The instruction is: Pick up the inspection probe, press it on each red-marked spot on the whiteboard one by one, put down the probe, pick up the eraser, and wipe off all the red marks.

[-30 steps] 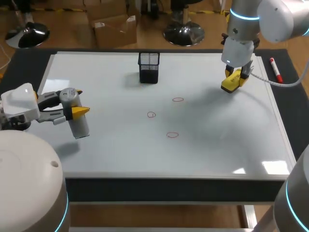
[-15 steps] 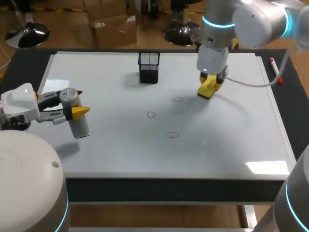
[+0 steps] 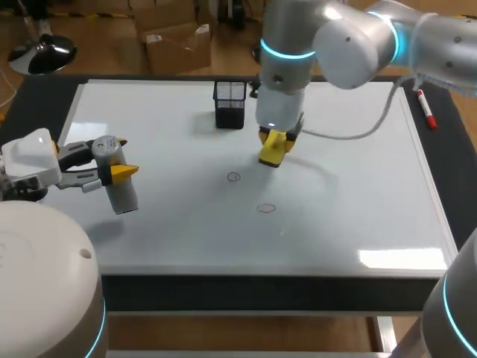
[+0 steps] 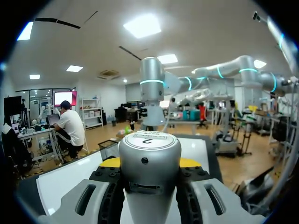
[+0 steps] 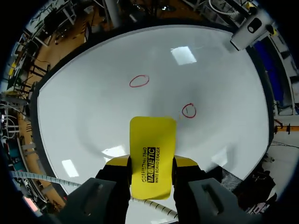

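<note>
The right gripper [image 3: 274, 143] pinches the yellow eraser [image 5: 152, 156] between its fingers, low over the middle of the whiteboard [image 3: 358, 201]. Two red marks [image 3: 234, 177] lie just nearer. The left gripper [image 3: 119, 157] is clamped on the silver probe [image 3: 124, 192] at the board's left edge.

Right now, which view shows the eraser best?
The right wrist view: the eraser sits large and unobstructed, clamped between the fingers. The head view shows it small, under the right arm. The left wrist view misses it.

Mesh cup [image 3: 229, 104] back-centre, R arm [image 3: 350, 37] over mid whiteboard [image 3: 358, 209], bare room front & right.
</note>
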Controlling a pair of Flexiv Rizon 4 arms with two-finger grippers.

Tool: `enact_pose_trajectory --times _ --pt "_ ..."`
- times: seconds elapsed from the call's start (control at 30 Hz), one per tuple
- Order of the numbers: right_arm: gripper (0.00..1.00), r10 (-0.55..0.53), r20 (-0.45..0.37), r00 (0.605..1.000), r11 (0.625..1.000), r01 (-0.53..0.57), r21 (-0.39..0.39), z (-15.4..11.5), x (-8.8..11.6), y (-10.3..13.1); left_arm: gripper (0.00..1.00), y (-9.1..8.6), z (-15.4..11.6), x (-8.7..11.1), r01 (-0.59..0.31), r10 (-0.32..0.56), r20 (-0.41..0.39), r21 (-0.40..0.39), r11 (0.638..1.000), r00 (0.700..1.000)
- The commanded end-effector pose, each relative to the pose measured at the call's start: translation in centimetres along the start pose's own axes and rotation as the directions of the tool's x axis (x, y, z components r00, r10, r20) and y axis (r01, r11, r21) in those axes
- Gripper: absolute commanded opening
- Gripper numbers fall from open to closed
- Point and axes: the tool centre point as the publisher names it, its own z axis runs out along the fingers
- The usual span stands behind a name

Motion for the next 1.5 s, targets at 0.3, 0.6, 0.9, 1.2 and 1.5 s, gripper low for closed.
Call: enact_pose_trajectory --times 0.3,0.6,0.9,1.2,1.5 --pt "0.0 -0.099 -0.047 0.994 0.995 0.099 -0.013 1.3 -4.4 3.8 0.0 -0.1 -0.1 0.0 0.0 0.0 0.001 0.001 1.0 1.0" --pt "0.0 -0.136 -0.036 0.99 0.99 0.134 -0.04 1.5 -5.1 4.6 0.0 -0.1 -0.1 0.0 0.0 0.0 0.001 0.001 1.0 1.0" --pt "0.0 -0.136 -0.036 0.99 0.99 0.134 -0.04 1.5 -5.1 4.6 0.0 -0.1 -0.1 0.0 0.0 0.0 0.001 0.001 1.0 1.0" --pt "0.0 -0.159 -0.047 0.986 0.986 0.156 -0.054 2.1 -5.9 4.9 0.0 -0.1 -0.1 0.0 0.0 0.0 0.001 0.001 1.0 1.0" --pt "0.0 -0.249 -0.058 0.967 0.967 0.245 -0.075 3.5 -9.1 6.8 0.0 -0.1 -0.1 0.0 0.0 0.0 0.001 0.001 1.0 1.0"
